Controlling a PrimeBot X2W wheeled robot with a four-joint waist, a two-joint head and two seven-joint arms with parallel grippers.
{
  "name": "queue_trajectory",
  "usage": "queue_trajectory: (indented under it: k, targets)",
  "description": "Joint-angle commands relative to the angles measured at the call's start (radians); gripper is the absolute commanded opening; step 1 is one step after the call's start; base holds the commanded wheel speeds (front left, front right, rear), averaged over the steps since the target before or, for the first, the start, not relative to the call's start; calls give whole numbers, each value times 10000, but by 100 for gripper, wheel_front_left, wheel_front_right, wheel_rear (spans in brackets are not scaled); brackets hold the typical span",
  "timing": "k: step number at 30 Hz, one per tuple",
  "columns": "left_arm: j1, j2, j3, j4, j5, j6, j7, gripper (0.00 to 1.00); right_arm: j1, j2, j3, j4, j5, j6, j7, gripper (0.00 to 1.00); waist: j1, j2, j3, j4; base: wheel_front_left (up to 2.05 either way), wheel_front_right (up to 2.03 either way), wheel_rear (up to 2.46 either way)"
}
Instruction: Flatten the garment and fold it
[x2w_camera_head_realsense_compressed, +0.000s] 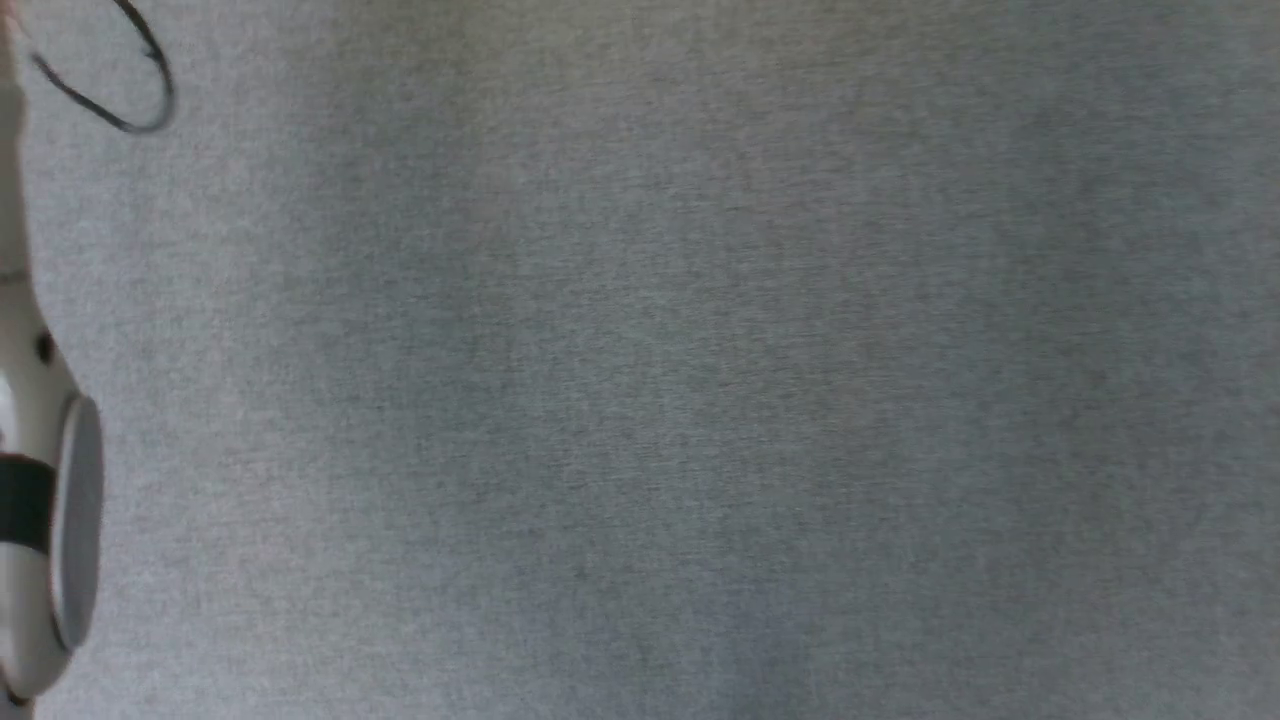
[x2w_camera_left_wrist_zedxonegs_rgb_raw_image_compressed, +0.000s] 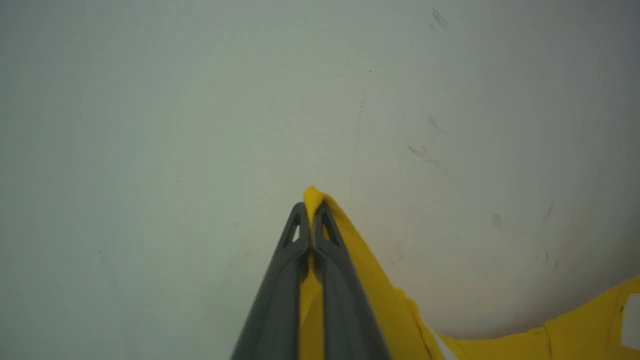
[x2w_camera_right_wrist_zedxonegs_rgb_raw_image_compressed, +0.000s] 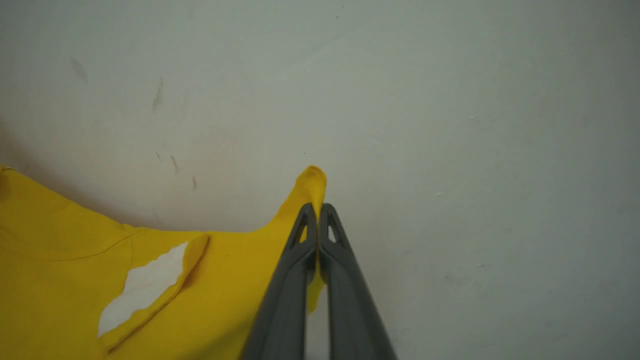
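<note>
A thin pinch of the garment is clamped in each fully closed gripper, a yellow tip poking past the left gripper and the right gripper alike, in front of a pale scuffed wall. With so little held, a corner could be lost if the cloth is pulled hard while stretched flat. A white patch is shown plainly in the right wrist view; a pale forearm is shown in the head view

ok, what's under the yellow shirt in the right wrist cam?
A pale scuffed surface shows past the edge of the garment; whatever lies beneath the cloth is covered. The right hand pinches one yellow corner.
</note>
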Motion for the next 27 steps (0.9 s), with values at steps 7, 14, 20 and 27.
queue_trajectory:
  k: [7, 14, 20, 27]
  targets:
    - [1733, 79, -183, -872, -579, -695, 98, 0, 1790, -816, 882, -1527, 2201, -21, -118, 0, -4, 0, -294, 243, 0, 0, 0]
    - [4853, 437, -51, -3285, -1177, -515, 778, 0, 4700, -1811, 663, -3796, 3590, -21, 49, 0, -4, 0, -1248, 111, 0, 0, 0]
    - [8375, 569, 50, -5960, -1620, 141, 1342, 0, 7835, -1845, -615, -5668, 4035, -21, 99, 0, -4, 0, -2199, 49, 0, 0, 0]
    - [12149, 643, -152, -7651, -1748, 838, 1643, 0, 11747, -960, -1763, -7472, 3485, -21, 433, 0, -4, 0, -3436, -60, 0, 0, 0]
